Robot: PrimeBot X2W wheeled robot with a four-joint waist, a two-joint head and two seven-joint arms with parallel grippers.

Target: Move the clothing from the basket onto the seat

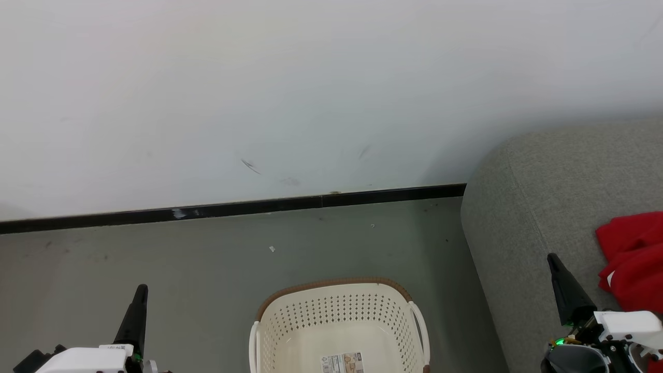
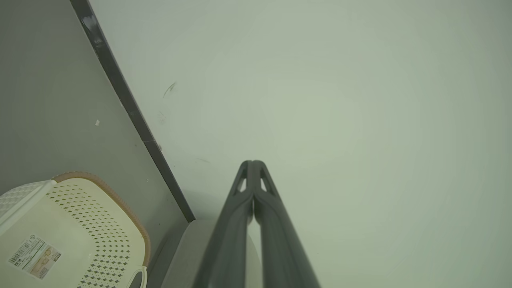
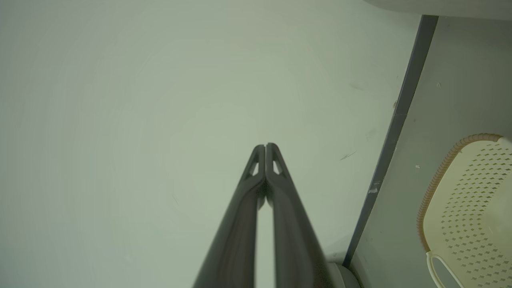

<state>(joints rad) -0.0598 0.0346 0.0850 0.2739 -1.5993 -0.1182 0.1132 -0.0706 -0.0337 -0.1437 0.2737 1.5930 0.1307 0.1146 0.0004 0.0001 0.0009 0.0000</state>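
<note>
**Tips together both sides, clothing on seat**

Seeing left gripper [image 2: 253,164] pinched tip to tip, same on right gripper [image 3: 265,147]. Pointing both at wall [image 1: 311,77]. Spotting red clothing [image 1: 629,259] heaped on seat [image 1: 544,181], just right of right gripper. Finding basket [image 1: 331,284] on floor [image 1: 155,248] between the two grippers, well apart from each.

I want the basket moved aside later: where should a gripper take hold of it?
Probably a white side handle of the basket, approached from above and outside: each is a thin loop standing off the wall, leaving a gap for one finger.
</note>
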